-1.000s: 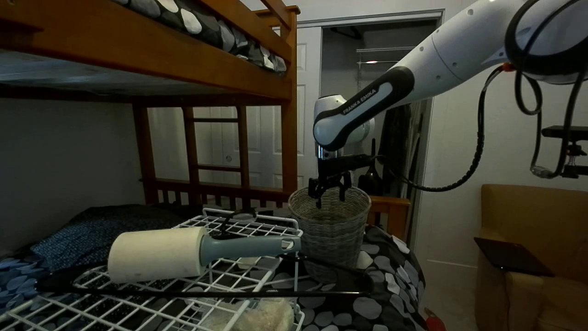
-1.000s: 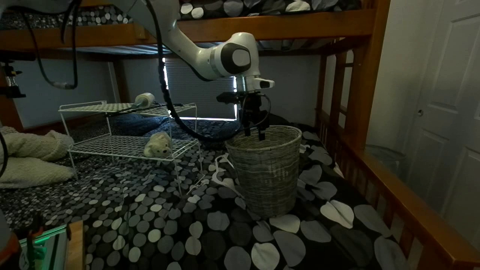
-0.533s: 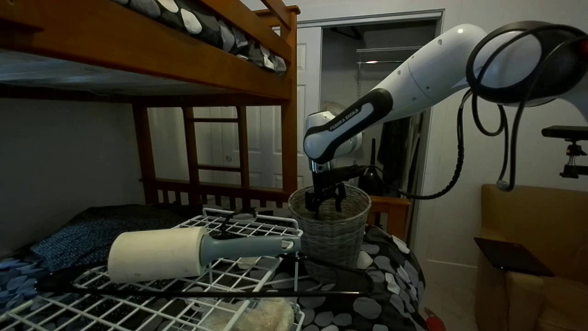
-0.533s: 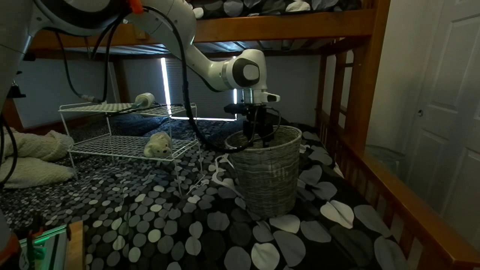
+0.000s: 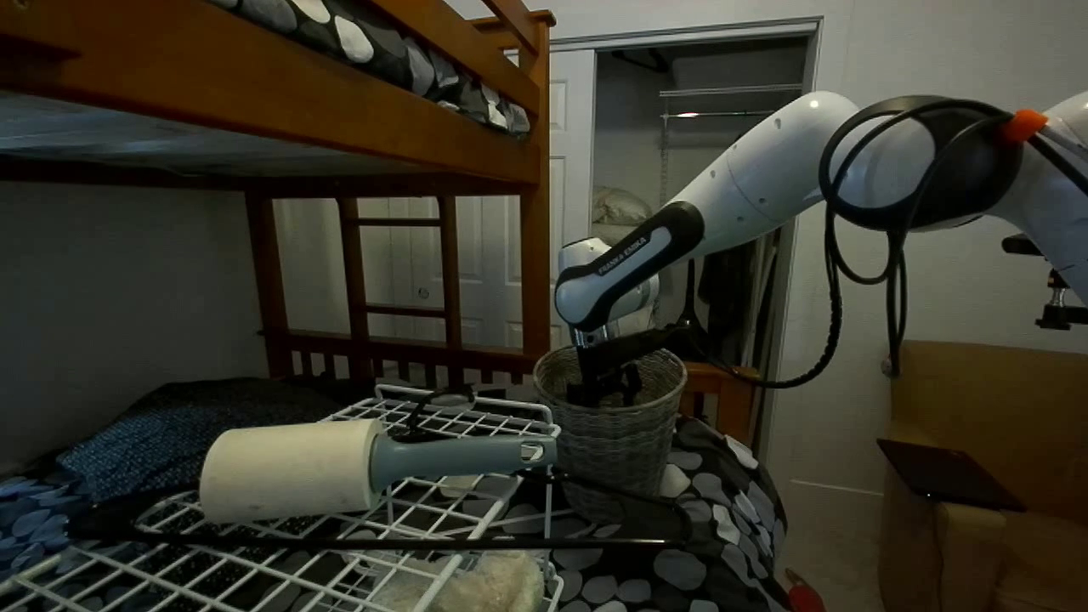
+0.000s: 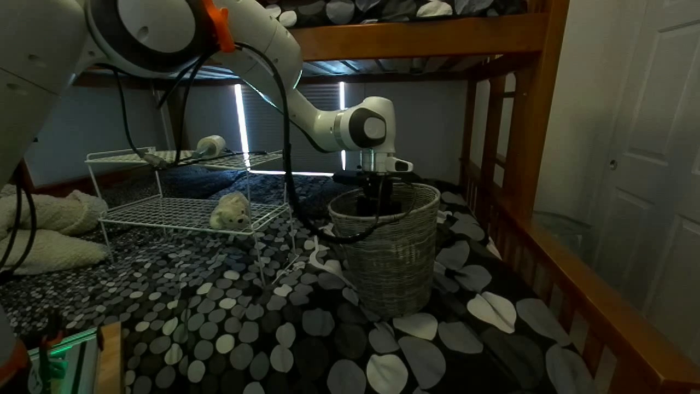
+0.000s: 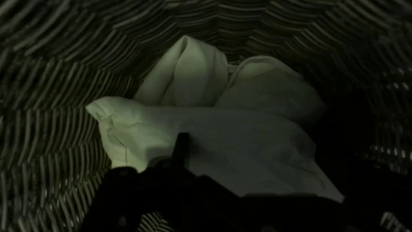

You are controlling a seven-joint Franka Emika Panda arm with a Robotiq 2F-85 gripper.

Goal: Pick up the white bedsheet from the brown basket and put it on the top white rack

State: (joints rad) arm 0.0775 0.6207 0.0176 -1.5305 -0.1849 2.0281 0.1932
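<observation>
Panda arm (image 5: 765,170) has dropped lower, jaws now further down inside the wicker basket (image 6: 385,265)

Half a second ago they were only just in there; the basket itself doesn't look like it budged.

Closest stuff first. Jaws look spread to me: in an exterior view there's a gap between the fingers (image 5: 631,387), and I don't see any cloth caught in it. The wrist view is super dark, so only one finger really stands out there. Right below is the white bedsheet (image 7: 225,129), bunched up inside the basket with a couple of folds sticking up. Can't tell whether a fingertip is touching it.

Moving outward, the white wire rack (image 6: 183,213) stands near the basket. Its top shelf (image 6: 117,158) has a lint roller (image 5: 340,467) on it plus a black hanger (image 5: 425,544) lying across, and there's a plush bear (image 6: 231,212) on the lower shelf (image 6: 147,216).

My read: we're at the reach-in step, grasp not made yet. Next move calls for going down a touch more, getting a fold between the fingers, squeezing, then lifting straight up so the cloth doesn't drag the basket along. After that, swing to the top shelf; I'd stay off the roller and hanger, since a dangling sheet could sweep them off.
</observation>
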